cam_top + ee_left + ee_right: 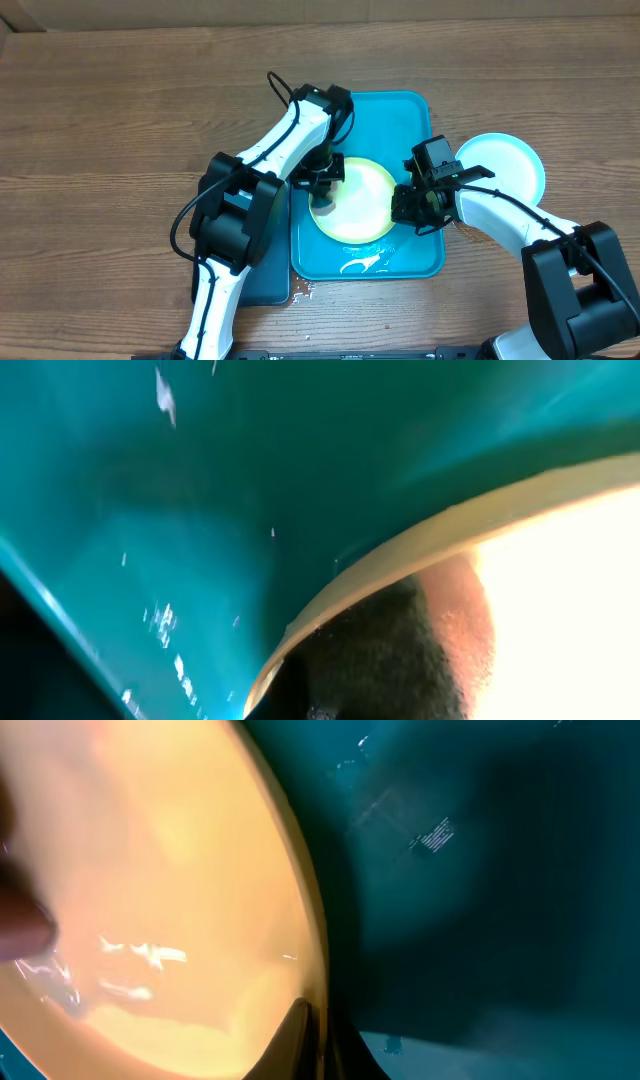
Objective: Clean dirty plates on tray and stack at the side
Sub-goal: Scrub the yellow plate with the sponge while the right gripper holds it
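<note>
Found yellow-green plate (357, 200) on tray (400, 110) directly between the tools, centre lying right of left tool (325, 182) and left of right tool (418, 207), both at its rim (clench of either: cannot tell).

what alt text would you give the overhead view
A yellow-green plate lies in a turquoise tray on a wooden table, the left tool at its left edge and the right tool at its right. A pale blue plate sits beside the tray.
</note>
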Motion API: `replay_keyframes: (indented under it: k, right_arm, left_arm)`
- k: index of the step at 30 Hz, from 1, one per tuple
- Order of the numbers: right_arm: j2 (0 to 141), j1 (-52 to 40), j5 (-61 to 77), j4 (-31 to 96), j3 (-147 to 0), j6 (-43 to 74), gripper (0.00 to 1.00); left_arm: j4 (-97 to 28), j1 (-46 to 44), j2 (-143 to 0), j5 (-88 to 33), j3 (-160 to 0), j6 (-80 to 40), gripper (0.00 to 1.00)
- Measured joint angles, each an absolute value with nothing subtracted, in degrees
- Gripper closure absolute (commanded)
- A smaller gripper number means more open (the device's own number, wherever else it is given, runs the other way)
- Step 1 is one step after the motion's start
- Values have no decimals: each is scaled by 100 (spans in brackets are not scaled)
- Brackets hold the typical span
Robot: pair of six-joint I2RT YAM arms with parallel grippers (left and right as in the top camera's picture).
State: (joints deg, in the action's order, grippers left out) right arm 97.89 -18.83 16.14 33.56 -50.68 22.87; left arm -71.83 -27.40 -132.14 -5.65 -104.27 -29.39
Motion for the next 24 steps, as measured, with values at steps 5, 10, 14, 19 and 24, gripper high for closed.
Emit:
replay_keyframes:
  k: [5,10,14,19,24]
  right_arm:
    - [9789,-1848,1540,3306,-5068,2392,96]
    - [9789,-1798,1468,3304,-5074,2449,96]
    - [9789,-1798,1461,3306,-5076,2467,96]
    - [9789,-1798,1441,3330,-5081,2462,96]
    - [9789,-1798,1435,3328,-5083,2460,96]
  left_arm:
    - [-6661,-2740,-13214,-685,-10460,-2906,96]
    - [-6154,-2790,-13211,-1061,-10460,-2851,96]
    - [-5754,-2943,-13225,-1452,-10460,-2803,96]
    - [-5673,-3190,-13310,-1841,-10479,-2788,96]
    - [-5669,-3380,-13456,-2729,-10521,-2788,96]
